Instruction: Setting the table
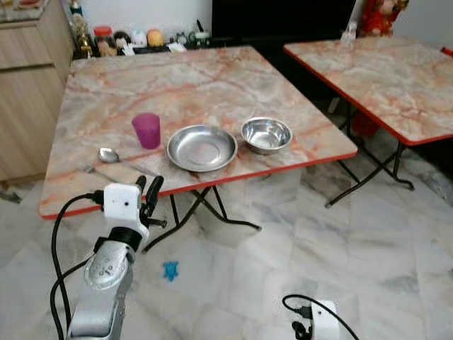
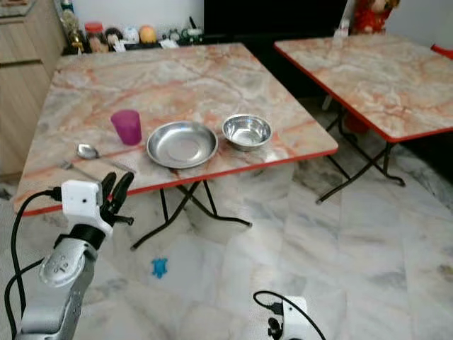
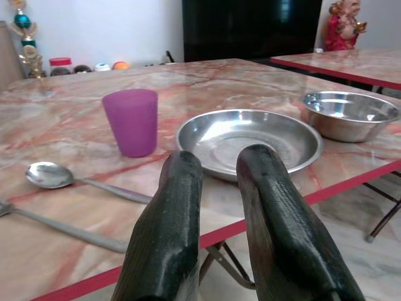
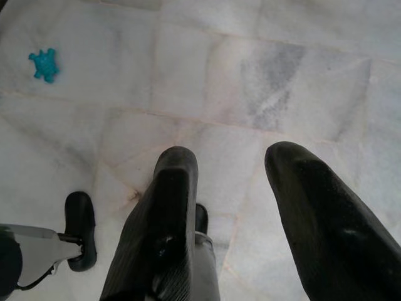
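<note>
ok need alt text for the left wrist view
The left gripper, its two black fingers a little apart and empty, points across a marbled table at a steel plate. A purple cup stands beside the plate, a steel bowl on its other side, and a spoon by the cup.

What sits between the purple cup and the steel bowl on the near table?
The wide steel plate lies between the purple cup and the steel bowl, apart from the cup and close beside the bowl. The left eye view shows it plainly.
</note>
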